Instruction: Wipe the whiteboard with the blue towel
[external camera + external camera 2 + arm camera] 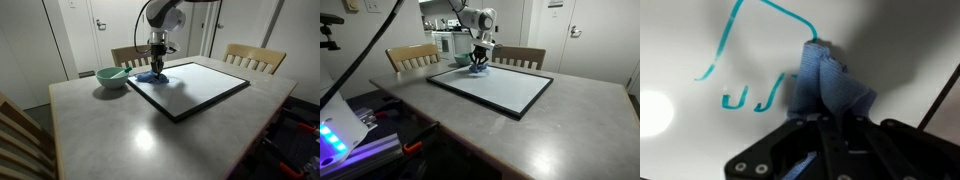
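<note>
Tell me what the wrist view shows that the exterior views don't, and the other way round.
Only the wrist view: teal marker strokes on the whiteboard, right beside the blue towel. Only the exterior views: the whole board inside its black frame, the green bowl beside it on the table, and wooden chairs behind. Both: the claw shut on the bunched towel, which rests on the board.

The whiteboard [200, 90] lies wide open beyond the blue towel [151, 76] at its far corner. A teal bowl [111, 77] sits close beside that corner, the one obstacle. The near surface [120, 135] is open too; wooden chairs [255, 58] crowd the far edge.
</note>
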Motion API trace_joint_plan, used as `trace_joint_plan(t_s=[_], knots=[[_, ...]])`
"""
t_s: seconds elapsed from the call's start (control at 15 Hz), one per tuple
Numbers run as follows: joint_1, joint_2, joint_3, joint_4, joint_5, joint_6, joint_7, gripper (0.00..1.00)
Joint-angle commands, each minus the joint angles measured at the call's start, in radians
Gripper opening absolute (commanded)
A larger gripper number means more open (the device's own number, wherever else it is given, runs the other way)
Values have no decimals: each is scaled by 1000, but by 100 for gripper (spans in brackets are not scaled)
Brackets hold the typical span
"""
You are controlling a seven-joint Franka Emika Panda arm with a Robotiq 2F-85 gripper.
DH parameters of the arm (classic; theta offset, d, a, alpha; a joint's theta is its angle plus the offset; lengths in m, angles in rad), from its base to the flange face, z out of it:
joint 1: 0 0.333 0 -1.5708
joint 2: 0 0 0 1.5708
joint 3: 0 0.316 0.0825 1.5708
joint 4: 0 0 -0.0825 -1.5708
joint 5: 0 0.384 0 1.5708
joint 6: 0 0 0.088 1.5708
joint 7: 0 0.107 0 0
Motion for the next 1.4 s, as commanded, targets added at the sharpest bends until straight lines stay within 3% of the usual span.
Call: trace_joint_plan(t_s=[0.0,0.67,1.33], knots=[[-2,-12,-18,-56,-29,67,-18,3],[-25,-31,-65,-106,-66,129,-12,3],[-33,-105,-155,-239,-172,218,31,3]])
